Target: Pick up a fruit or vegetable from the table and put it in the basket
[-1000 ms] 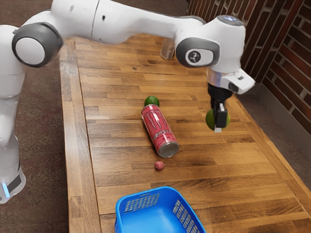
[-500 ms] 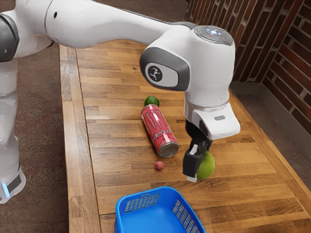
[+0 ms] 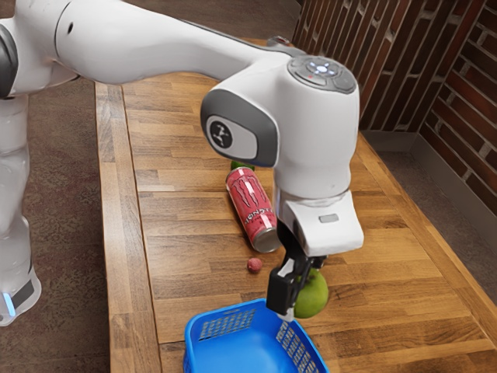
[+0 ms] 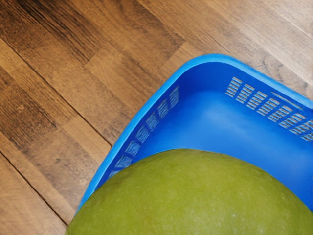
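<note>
Have moved nearer the blue basket (image 3: 225, 309) since the earlier frame, bringing the gripper (image 3: 298, 301) and the green fruit (image 3: 312, 295) along together. Left the basket, the can (image 3: 248, 206) and the small reddish item (image 3: 255, 265) in their same spots.

Largest first: see the wooden desk (image 3: 388, 256) stretching away beneath everything. See the white arm (image 3: 140, 39) reaching across from the exterior view's left, with its hand hanging over the desk.

Find the basket on the desk, cut off by the exterior view's lower edge. Note rounded corners, walls pierced with rows of slots, and a smooth blue floor showing inside. Cannot see all of that floor, with part cut off in the exterior view and part hidden behind the fruit in the wrist view.

Find the red can lying on its side, silvery end toward the basket.

Am holding the green fruit in the gripper, closed around it from both sides. Have it raised off the desk, close to a corner of the basket and not resting inside. In the wrist view, see it overlapping the corner and part of the interior; cannot tell how far over the rim.

Spot a darker green round item (image 3: 242, 165) just by the can's far end, partly hidden. Spot, smallest of all, the reddish item on the desk between can and basket.
</note>
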Motion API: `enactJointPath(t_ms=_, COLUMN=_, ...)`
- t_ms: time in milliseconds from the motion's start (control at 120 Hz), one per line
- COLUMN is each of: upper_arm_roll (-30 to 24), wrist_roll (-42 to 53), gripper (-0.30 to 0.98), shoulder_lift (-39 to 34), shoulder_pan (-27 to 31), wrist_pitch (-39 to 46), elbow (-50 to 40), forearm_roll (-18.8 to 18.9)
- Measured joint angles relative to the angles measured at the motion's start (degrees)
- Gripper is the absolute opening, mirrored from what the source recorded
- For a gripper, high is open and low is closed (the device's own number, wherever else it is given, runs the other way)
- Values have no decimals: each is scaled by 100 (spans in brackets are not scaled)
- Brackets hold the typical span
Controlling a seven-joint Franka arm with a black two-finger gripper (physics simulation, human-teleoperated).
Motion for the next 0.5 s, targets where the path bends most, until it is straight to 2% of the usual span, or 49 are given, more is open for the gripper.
enactJointPath(t_ms=75, upper_arm_roll=-1, wrist_roll=-3, gripper=22, shoulder_lift=4, shoulder_pan=-23, wrist_pitch=3, elbow=0, forearm_roll=27)
enactJointPath(t_ms=142, upper_arm_roll=0, wrist_roll=7, gripper=45, shoulder_lift=8, shoulder_pan=-51, wrist_pitch=2, elbow=-6, forearm_roll=30)
enactJointPath(t_ms=225, upper_arm_roll=5, wrist_roll=28, gripper=56, shoulder_lift=11, shoulder_pan=-80, wrist_pitch=-3, elbow=-8, forearm_roll=-11)
enactJointPath(t_ms=500, upper_arm_roll=1, wrist_roll=37, gripper=67, shoulder_lift=26, shoulder_pan=-80, wrist_pitch=-46, elbow=-19, forearm_roll=-51)
